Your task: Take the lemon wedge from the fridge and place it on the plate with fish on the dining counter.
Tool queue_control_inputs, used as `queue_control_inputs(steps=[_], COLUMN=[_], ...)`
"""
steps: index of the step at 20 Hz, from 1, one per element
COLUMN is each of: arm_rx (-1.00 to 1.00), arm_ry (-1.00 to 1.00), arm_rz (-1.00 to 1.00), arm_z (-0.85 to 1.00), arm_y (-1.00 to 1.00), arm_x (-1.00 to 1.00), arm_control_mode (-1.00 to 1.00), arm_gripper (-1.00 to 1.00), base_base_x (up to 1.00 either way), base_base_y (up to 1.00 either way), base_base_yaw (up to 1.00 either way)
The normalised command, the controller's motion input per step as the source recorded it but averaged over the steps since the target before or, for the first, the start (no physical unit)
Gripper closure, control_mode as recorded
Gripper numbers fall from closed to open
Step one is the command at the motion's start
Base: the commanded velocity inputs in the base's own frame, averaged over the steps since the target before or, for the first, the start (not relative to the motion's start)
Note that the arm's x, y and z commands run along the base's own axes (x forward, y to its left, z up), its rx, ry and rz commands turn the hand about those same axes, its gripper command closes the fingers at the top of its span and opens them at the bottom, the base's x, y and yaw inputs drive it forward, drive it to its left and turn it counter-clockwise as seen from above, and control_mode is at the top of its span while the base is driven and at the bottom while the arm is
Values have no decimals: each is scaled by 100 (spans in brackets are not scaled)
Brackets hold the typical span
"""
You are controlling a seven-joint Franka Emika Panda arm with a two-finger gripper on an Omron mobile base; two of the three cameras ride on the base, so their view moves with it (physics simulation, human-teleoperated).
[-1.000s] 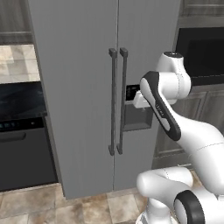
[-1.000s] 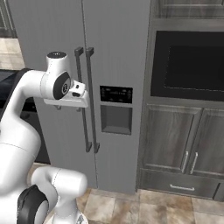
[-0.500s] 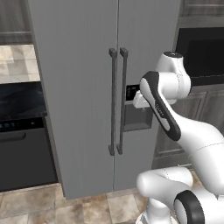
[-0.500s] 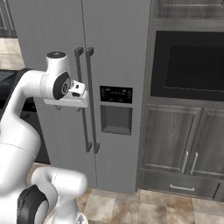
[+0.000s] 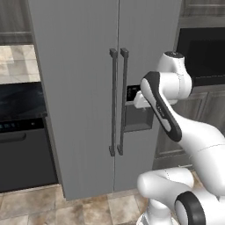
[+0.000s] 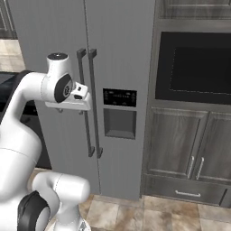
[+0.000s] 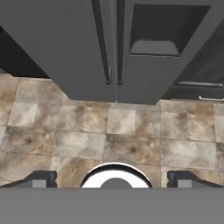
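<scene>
You are facing the fridge, a tall grey two-door unit with both doors shut, so the lemon wedge is hidden from you. Its two dark vertical bar handles stand side by side at the seam between the doors, and the right door carries a recessed dispenser with a dark panel above it. Your arm is folded up in front of the middle of the fridge, with the hand raised near dispenser height and tipped to look down at the foot of the fridge and the stone-tiled floor. In the hand view its two dark fingertips sit far apart at the bottom corners, nothing between them, so the hand is spread wide and empty. To the left of the fridge stands a dark dishwasher. To the right you see a dark built-in oven over grey wooden cabinets.
</scene>
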Motion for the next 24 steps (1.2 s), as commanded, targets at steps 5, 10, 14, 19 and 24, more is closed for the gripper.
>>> queue_control_inputs(steps=[5,10,14,19,24], arm_rx=[0,-2,-2,0,0], arm_ry=[-19,-40,-39,-29,-7], arm_rz=[0,1,0,0,0], arm_z=[19,21,25,15,2], arm_y=[0,29,49,50,11], arm_x=[0,0,5,23,30], arm_control_mode=[-100,-100,-100,-100,-100], arm_gripper=[-100,-100,-100,-100,-100], base_base_x=[0,0,0,0,0], base_base_y=[0,0,0,0,0], base_base_yaw=[0,0,0,0,0])
